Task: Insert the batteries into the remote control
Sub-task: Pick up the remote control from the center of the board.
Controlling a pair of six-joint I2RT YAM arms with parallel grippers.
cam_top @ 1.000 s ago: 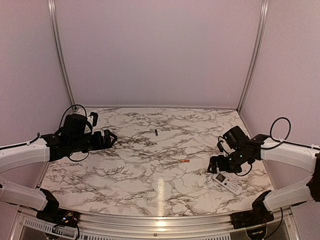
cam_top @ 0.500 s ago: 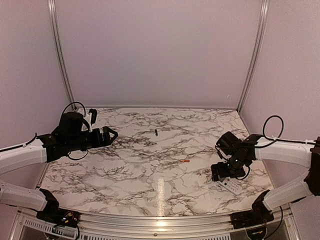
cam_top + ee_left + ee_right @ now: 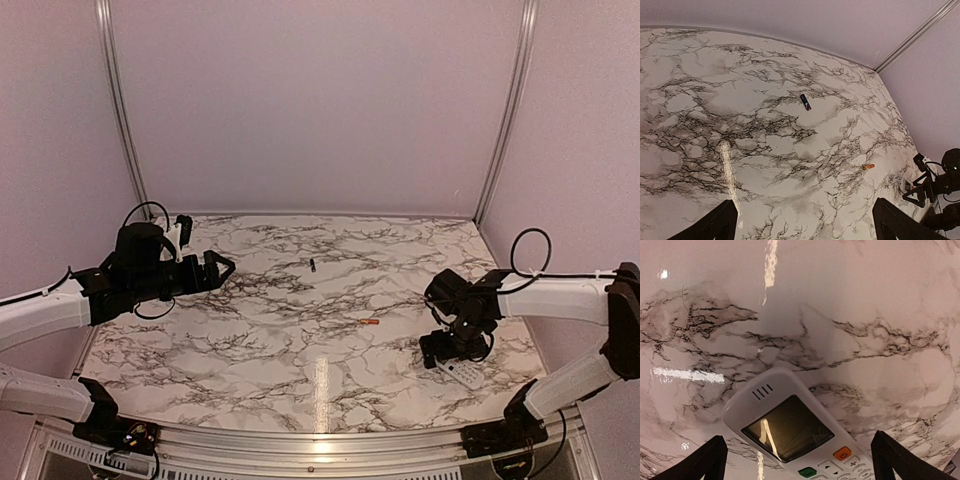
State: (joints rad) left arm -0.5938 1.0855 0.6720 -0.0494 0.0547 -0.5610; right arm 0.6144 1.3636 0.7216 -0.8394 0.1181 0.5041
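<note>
The white remote control lies face up on the marble table, screen and buttons showing; in the top view only its near end shows past my right gripper. That gripper hovers just above it, open, a finger on each side. The orange battery lies mid-table, also in the left wrist view. The dark battery lies farther back. My left gripper is open and empty at the left side, well away from both batteries.
The marble tabletop is bounded by plain walls at back and sides with metal corner posts. A cable loops above each arm's wrist. No smaller flat white piece shows.
My right gripper has swung down and nearer over the remote, now covering only its screen end in the top view. My left arm has barely moved.
</note>
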